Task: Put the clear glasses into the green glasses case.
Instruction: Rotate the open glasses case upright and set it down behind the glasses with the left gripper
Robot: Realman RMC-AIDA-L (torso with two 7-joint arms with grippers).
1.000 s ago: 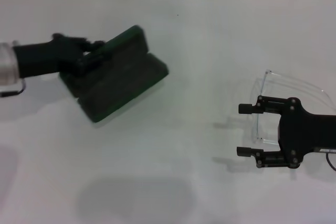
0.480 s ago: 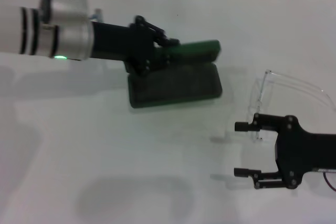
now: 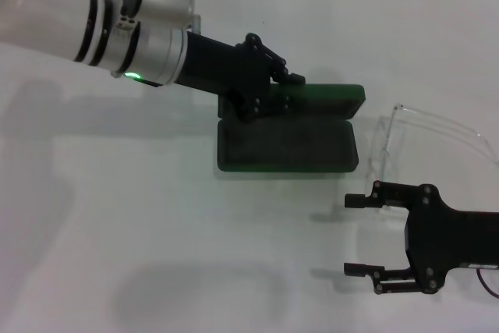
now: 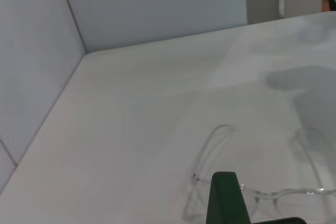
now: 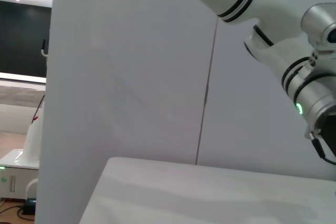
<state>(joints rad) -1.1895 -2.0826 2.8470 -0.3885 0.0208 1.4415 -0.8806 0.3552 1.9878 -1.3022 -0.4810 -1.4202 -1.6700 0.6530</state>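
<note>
Holding the lid of the green glasses case [image 3: 287, 134] is where the left gripper [image 3: 290, 83] is at right now, fingers clenched on the raised lid's edge, so the case sits open with its dark lining facing up. The clear glasses [image 3: 425, 132] aren't in it yet. They lie on the white surface [image 3: 156, 232] just beside the case, off the end farthest from the left arm, lens arc facing the case. From the left wrist camera you can see them right past the green lid edge.

The right gripper [image 3: 360, 235] hovers near the glasses, on the side closer to the robot than the case, fingers spread and empty. So I'd call this the setup step: case open but still being moved into place, pickup still to come.

Next move looks like the left gripper setting the case down and letting go, then the right gripper closing on the frame and carrying it the short hop over the case's end rim. The gap between case and glasses is narrow, though plenty of bare surface lies on the case's near side. The lid needs to stay up, and those thin clear arms could easily snag the rim.
</note>
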